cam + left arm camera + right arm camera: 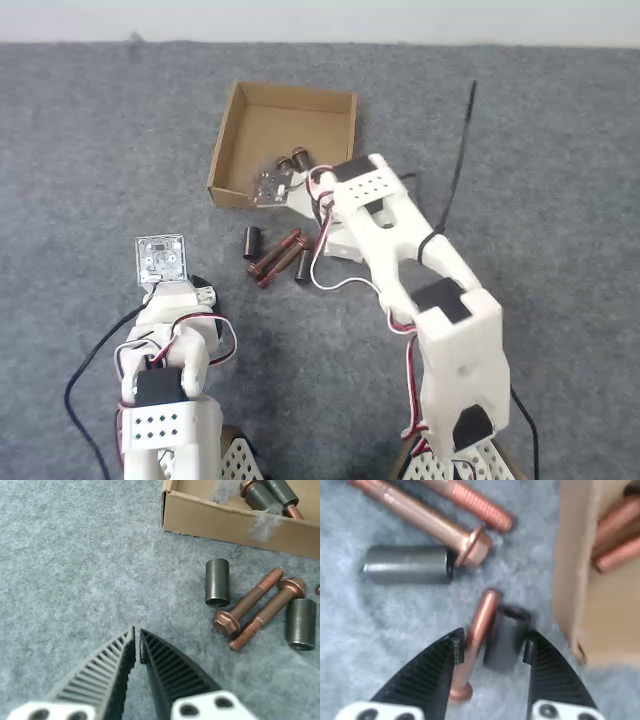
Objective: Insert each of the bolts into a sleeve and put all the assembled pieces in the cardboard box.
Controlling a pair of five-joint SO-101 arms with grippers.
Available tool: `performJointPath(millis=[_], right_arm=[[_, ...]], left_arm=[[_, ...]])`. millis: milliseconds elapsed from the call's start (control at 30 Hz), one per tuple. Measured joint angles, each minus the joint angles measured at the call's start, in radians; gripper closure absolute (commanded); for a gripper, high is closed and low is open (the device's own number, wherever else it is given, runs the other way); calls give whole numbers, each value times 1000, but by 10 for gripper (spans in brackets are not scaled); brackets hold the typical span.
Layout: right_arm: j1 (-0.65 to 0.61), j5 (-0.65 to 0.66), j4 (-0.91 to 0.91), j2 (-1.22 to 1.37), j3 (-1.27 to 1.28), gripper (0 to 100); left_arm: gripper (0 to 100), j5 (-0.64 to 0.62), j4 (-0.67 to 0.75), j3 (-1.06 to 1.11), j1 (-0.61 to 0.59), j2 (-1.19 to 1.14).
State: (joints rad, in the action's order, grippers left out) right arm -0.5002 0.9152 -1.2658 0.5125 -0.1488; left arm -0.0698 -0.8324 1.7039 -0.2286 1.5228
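The cardboard box (pixel 285 135) holds two assembled pieces (pixel 292 160) near its front wall. My right gripper (pixel 494 637) stands open just outside the box wall (pixel 580 565). A copper bolt (pixel 480 625) and a dark sleeve (pixel 506 635) lie side by side between its fingers, the bolt outside the sleeve. Farther off lie two loose bolts (pixel 275 255) and two empty sleeves (pixel 252 241) (pixel 302 267). My left gripper (pixel 137 632) is shut and holds nothing, over bare carpet a short way from the nearest sleeve (pixel 217 582) and the bolts (pixel 260 607).
Grey carpet (pixel 90 150) covers the table. The right arm (pixel 400 240) stretches from the front right toward the box, trailing red and white wires. A black cable (pixel 455 170) runs toward the back. Open carpet lies left of the box and at the far right.
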Motion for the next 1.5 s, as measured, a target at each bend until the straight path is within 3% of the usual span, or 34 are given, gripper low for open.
performJointPath(millis=[300, 533, 800, 1500], right_arm=[[-2, -21, -8, -43, 0, 811], [38, -58, 124, -15, 0, 811], [51, -66, 137, 37, -40, 811], [17, -74, 11, -38, -14, 811]], left_arm=[[988, 0, 0, 0, 0, 0], [988, 0, 0, 0, 0, 0], [988, 0, 0, 0, 0, 0], [988, 0, 0, 0, 0, 0]])
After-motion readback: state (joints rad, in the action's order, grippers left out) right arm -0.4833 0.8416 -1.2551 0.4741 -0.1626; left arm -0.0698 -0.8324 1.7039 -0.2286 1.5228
